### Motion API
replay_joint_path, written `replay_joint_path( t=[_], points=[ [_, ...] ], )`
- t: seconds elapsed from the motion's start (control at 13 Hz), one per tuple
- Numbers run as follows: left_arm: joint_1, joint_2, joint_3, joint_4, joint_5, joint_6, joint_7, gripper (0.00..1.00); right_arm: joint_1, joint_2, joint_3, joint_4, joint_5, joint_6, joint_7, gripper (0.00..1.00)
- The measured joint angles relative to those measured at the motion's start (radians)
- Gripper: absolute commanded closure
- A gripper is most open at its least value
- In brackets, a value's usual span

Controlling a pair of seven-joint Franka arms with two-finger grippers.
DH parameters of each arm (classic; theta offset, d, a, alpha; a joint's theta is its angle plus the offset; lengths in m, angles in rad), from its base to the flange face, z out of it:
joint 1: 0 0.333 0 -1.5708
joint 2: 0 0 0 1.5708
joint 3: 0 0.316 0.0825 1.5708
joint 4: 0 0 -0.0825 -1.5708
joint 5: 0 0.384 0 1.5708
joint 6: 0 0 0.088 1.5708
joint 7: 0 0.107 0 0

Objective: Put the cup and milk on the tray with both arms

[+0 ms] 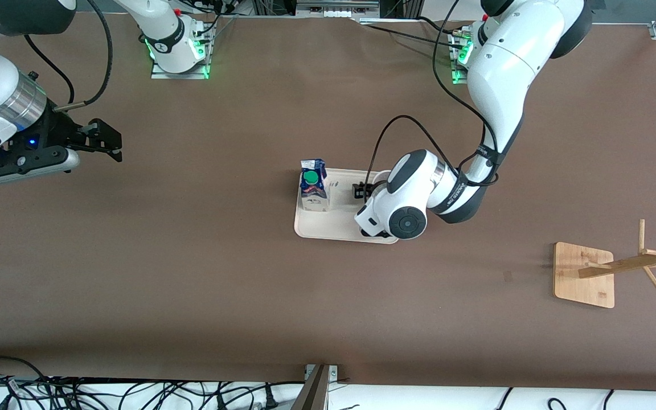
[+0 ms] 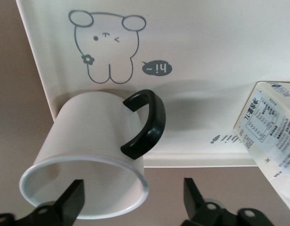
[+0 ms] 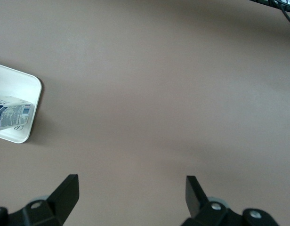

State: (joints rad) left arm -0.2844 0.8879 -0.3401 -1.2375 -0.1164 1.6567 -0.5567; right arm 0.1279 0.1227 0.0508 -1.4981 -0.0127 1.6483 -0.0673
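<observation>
On the tray (image 2: 220, 42) stood the cup (image 2: 88, 155), between the left gripper's (image 2: 133, 200) wide-spread, unclosed fingers; the right gripper (image 3: 131, 195) waited open, empty.

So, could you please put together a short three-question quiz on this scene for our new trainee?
1. True or false: the milk stands upright on the tray.
2. The left gripper is: A) shut on the cup, B) open around its rim, C) over the wooden rack.
3. What is the right gripper holding?

Key: 1 true. 2 B; the fingers stand spread and the cup rests on the tray. 3 Nothing; it is open, over bare table toward the right arm's end.
</observation>
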Motion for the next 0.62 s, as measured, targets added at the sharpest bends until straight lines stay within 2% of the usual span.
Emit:
replay_joint_path(
  t=[0.23,0.46,0.62],
  points=[
    [0.067,-0.061,0.003,0.05,0.001,-0.086,0.0,0.0,0.0,0.0,0.0,0.0,0.0,0.0,0.0,0.0],
    [0.219,-0.222,0.003,0.069,0.007,-0.207,0.055,0.0,0.0,0.0,0.0,0.0,0.0,0.0,0.0,0.0],
    [0.292,-0.308,0.002,0.068,0.073,-0.239,0.088,0.0,0.0,0.0,0.0,0.0,0.0,0.0,0.0,0.0]
  ],
)
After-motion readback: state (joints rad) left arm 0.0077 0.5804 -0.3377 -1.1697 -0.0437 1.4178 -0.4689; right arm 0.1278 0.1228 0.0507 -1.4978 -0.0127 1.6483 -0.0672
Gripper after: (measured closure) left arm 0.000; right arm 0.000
